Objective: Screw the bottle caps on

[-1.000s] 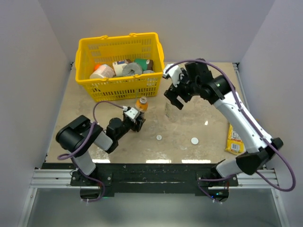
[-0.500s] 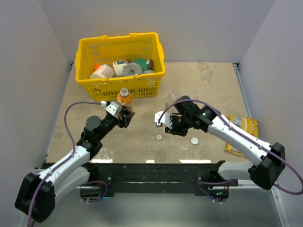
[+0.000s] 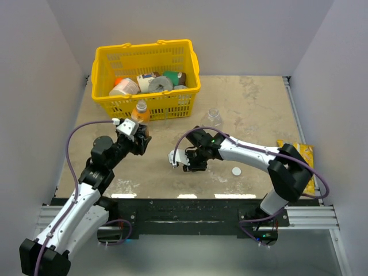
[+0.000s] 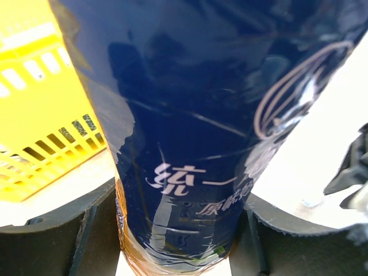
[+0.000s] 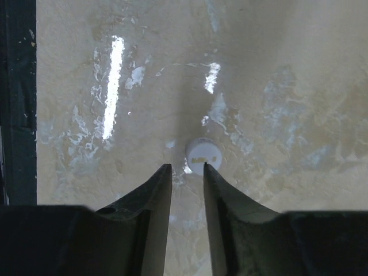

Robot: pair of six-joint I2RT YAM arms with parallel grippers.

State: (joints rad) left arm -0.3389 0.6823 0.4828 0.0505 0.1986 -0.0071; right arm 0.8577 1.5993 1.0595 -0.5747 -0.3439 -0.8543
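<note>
From above, the left end effector [image 3: 140, 134] is clamped on the small bottle of orange liquid with a dark blue label [image 3: 140, 112]. It holds the bottle, neck open, just in front of the yellow plastic basket [image 3: 172, 103] at the back of the beige bench [image 3: 253, 109]. Over to the right, the tall clear ribbed plastic bottle [image 3: 213, 118] stands alone on the bench near the basket's right corner, also open at the top. The right end effector [image 3: 185, 162] is down low at mid-bench, nearer the front edge than either bottle, and from up here I can't tell how its fingers stand. One small round white plastic cap [image 3: 236, 171] lies flat on the bench just beside the right arm, and a yellow snack packet [image 3: 305, 152] sits by the far right edge. Left wrist view now: the dark label fills the frame, with the orange bottle pinched between two black fingers [image 4: 57, 230] and the basket close on the left. Right wrist view: the fingers [image 5: 155, 195] are narrowly spread, with a slim strip of bare bench showing between them and nothing gripped. A second white cap [image 5: 204, 155] lies flat on the bench right at the tips, close against the finger on the picture's right and just off the line of the gap.
</note>
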